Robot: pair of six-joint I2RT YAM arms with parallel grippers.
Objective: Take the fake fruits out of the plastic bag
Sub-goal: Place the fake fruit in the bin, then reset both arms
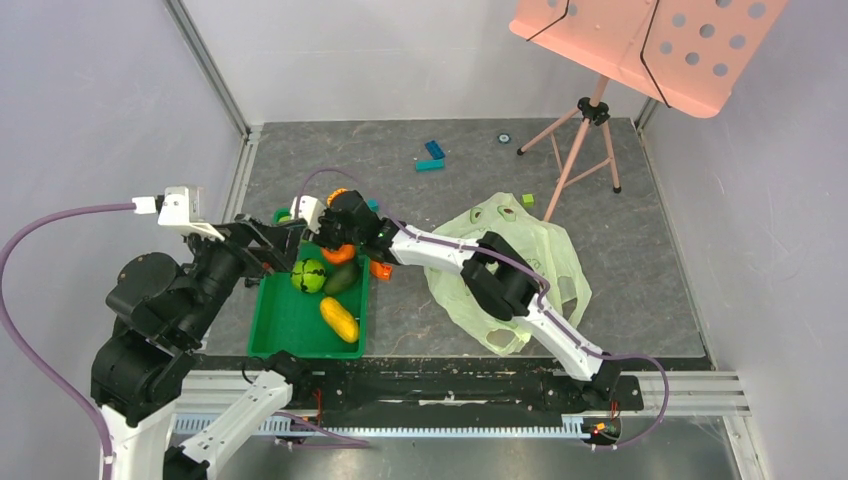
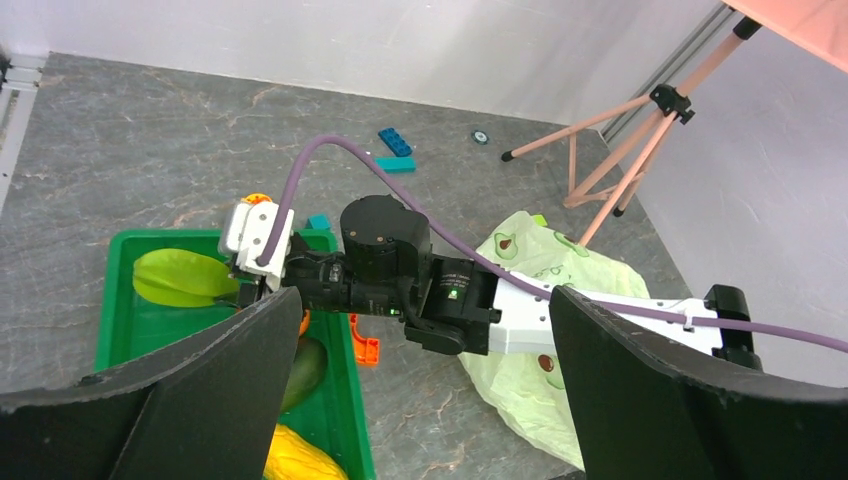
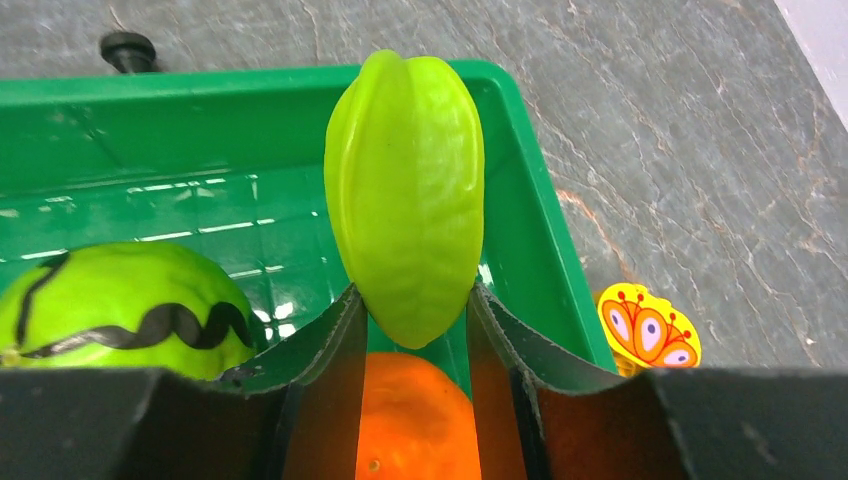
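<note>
Light green fruit (image 3: 405, 190): a ribbed, star-fruit-like piece pinched at its lower end, hanging just above the far left corner of the green tray (image 3: 250, 85), well clear of the bag.
Right gripper (image 3: 412, 300): closed on that fruit, one finger on each flank; the narrow end is held, likely so the body can drop freely into the tray.
Other fruits: the orange one (image 3: 415, 420) sits directly under the fingers, with the round green one marked by a black squiggle (image 3: 120, 300) to its left. The dark green one (image 1: 343, 278) and the yellow one (image 1: 339, 319) lie nearer in the tray.
Plastic bag (image 1: 520, 240): crumpled flat on the table to the right of the tray, with the right arm crossing above it.
Left gripper (image 2: 425, 310): jaws spread wide and holding nothing, poised at the left of the tray, out of the way of the drop.
Hard to tell: whether the bag holds anything more, as its folds and the arm hide the inside. Most of the orange fruit is masked by the fingers.
Beside the tray: a small butterfly-patterned toy (image 3: 648, 325) on the table behind the far edge.
</note>
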